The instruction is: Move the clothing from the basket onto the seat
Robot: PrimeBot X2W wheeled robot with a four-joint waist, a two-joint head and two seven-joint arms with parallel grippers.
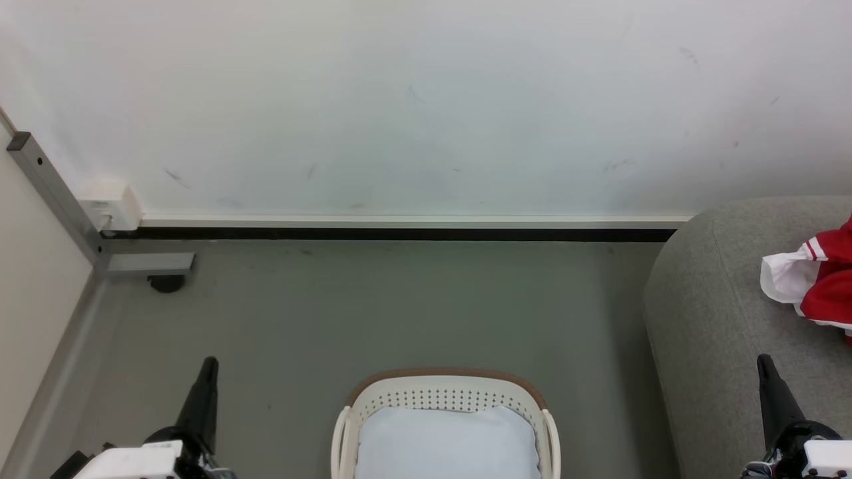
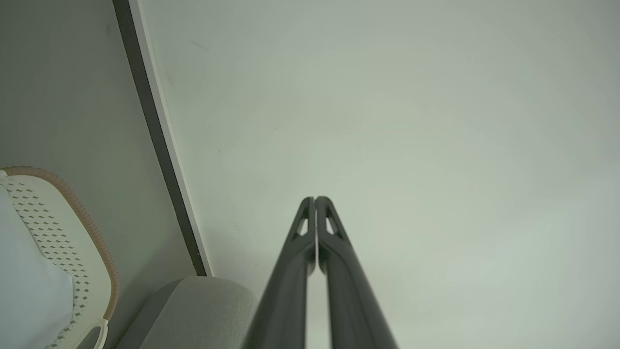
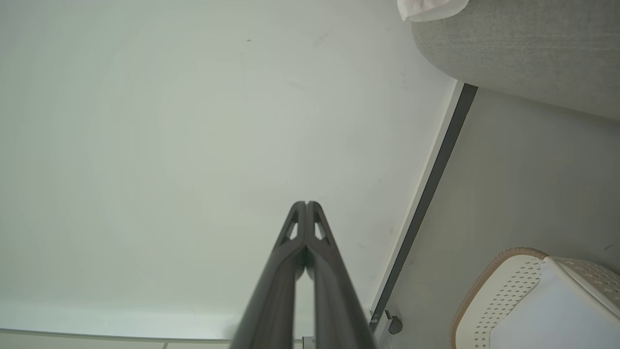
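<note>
The white basket (image 1: 446,398) with its brown rim stands on the floor at the bottom centre, holding a flat pale blue-white pad (image 1: 447,442). Red and white clothing (image 1: 822,279) lies on the grey seat (image 1: 705,313) at the right edge. My left gripper (image 1: 209,364) is at the lower left, shut and empty, well left of the basket. My right gripper (image 1: 764,362) is at the lower right, shut and empty, over the seat's front part. In the left wrist view the left gripper (image 2: 315,198) has its tips touching and points at the wall; in the right wrist view the right gripper (image 3: 306,203) does the same.
A white wall (image 1: 426,100) with a dark baseboard (image 1: 399,234) runs behind the grey floor (image 1: 373,306). A metal frame leg with a caster (image 1: 166,283) and a white box (image 1: 112,205) sit at the far left by a pale panel.
</note>
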